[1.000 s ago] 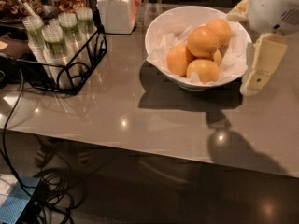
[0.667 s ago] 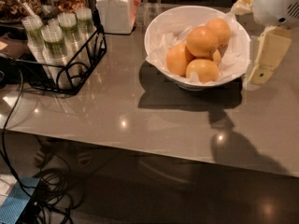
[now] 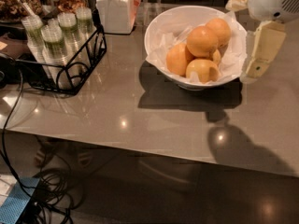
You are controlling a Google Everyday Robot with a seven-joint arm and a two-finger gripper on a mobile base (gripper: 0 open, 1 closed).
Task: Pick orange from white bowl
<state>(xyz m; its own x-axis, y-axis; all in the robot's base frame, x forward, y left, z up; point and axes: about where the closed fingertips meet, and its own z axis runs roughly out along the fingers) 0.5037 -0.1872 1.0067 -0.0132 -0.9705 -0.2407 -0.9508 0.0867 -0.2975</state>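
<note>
The white bowl (image 3: 161, 29) stands on the grey table at the upper middle, lined with crumpled white paper. Several oranges lie in it. A deep-orange orange (image 3: 202, 41) sits on top, with another (image 3: 219, 29) behind it and one (image 3: 176, 59) at the left. A paler yellowish one (image 3: 202, 70) lies at the front. My gripper (image 3: 260, 55) hangs at the right of the bowl, just outside its rim and above the table, under the white arm head (image 3: 273, 1). It holds nothing that I can see.
A black wire rack (image 3: 70, 62) with several stacks of clear green-banded cups stands at the left. A white square jar (image 3: 114, 8) stands behind it. Food trays sit at the far left back. The table's front edge runs across the lower part, with cables (image 3: 42, 190) on the floor below.
My gripper has risen a little beside the bowl's right rim. The oranges and the bowl have not moved.
</note>
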